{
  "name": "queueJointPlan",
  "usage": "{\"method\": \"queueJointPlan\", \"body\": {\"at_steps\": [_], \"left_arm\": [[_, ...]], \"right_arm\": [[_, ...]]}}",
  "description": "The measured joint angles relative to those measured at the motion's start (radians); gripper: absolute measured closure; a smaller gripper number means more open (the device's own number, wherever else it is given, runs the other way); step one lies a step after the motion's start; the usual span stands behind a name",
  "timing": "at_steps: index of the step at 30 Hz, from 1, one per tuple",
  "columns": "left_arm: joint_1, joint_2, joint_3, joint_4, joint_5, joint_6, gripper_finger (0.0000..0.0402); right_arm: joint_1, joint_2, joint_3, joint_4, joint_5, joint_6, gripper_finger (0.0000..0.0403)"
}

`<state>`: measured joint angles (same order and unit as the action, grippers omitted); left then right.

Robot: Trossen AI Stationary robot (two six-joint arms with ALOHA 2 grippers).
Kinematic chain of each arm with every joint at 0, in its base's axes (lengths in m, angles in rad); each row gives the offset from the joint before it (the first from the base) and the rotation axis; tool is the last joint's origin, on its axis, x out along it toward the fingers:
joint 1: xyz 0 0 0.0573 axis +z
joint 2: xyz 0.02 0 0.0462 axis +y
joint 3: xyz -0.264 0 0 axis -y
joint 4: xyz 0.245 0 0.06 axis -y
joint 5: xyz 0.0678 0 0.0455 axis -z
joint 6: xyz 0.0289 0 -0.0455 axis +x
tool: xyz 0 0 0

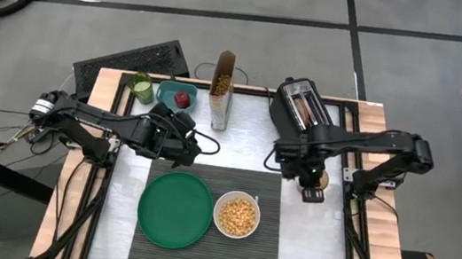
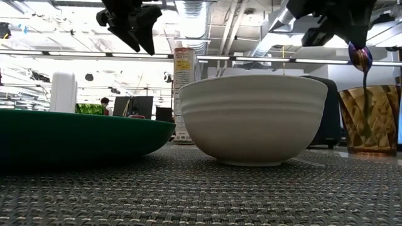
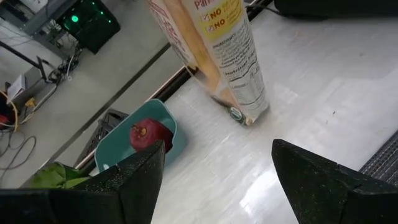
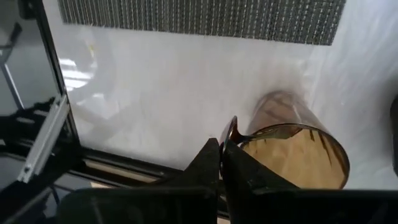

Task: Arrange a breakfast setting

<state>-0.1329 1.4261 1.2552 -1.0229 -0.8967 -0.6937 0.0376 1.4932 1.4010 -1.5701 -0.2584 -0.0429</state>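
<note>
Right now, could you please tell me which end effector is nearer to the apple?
Left. The left end effector hovers open a little way from the apple in its teal container. The right end effector is far across the table, over an amber cup.

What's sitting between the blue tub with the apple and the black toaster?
The tall cereal box stands between the tub and the toaster, along the table's far edge. The high view shows it best.

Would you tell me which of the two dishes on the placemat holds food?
The white bowl, filled with yellow cereal; the green plate beside it is bare.
</note>
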Motion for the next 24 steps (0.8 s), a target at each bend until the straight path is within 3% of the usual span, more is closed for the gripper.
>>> {"method": "queueJointPlan", "body": {"at_steps": [13, 24], "left_arm": [[0.017, 0.0, 0.0, 0.063, 0.023, 0.065, 0.0121], [0.017, 0.0, 0.0, 0.072, 0.021, 0.072, 0.0121]], "right_arm": [[0.0, -0.019, 0.0, 0.0, 0.001, 0.138, 0.0371], [-0.001, -0.123, 0.105, 0.0, 0.099, 0.258, 0.0371]]}}
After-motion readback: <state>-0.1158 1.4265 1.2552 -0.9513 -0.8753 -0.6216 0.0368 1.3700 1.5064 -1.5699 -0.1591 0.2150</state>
